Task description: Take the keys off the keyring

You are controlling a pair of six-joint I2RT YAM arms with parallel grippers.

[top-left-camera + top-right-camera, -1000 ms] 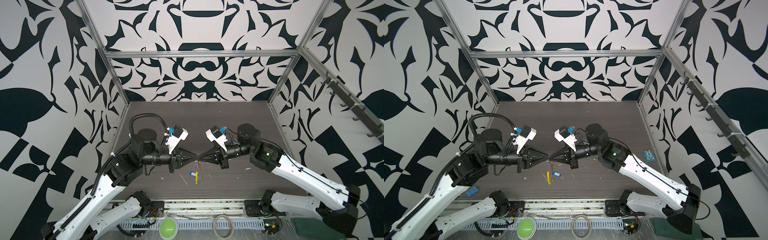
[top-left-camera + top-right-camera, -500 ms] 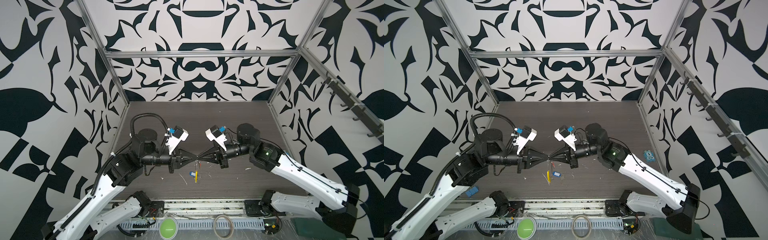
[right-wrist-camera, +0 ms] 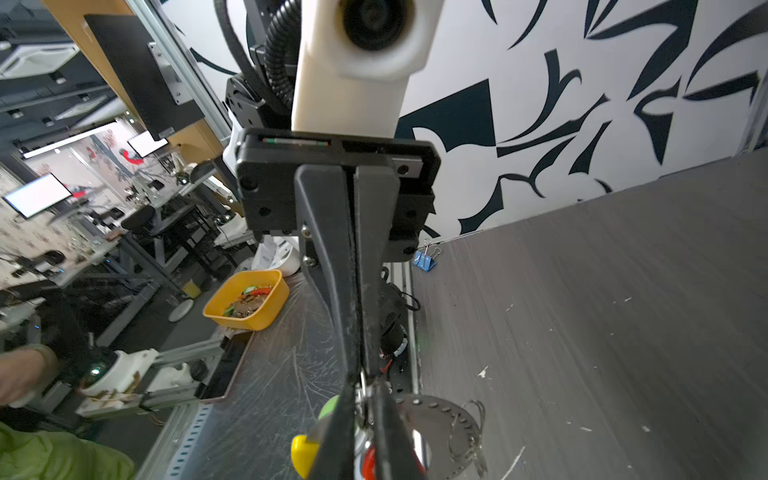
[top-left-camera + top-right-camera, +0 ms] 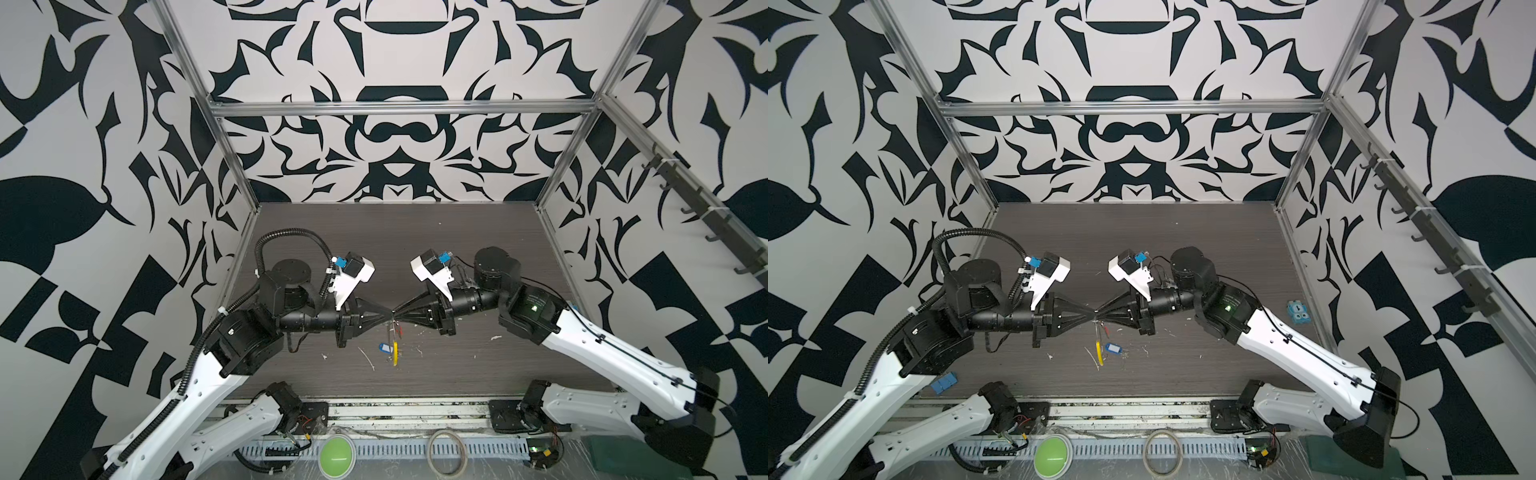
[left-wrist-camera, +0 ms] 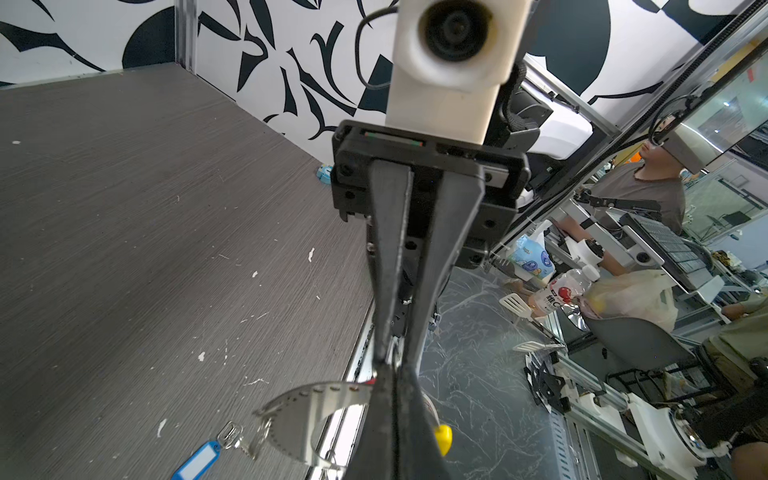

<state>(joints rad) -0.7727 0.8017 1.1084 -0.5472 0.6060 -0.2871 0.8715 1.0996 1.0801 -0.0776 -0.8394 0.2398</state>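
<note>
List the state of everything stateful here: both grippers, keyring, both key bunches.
left gripper: shut on the keyring.
right gripper: jaws slightly apart around the red-tag keys; grip unclear.
keyring: hanging from the two gripper tips.
blue-tag keys: off the keyring, lying on the table.
red-tag keys: at the gripper tips, mostly hidden; on or off the keyring, cannot tell.

Dark wood-grain table (image 4: 415, 232): blue-tagged keys (image 4: 385, 348), white scraps (image 4: 368, 358) (scattered), binder clip (image 3: 424, 262).
</note>
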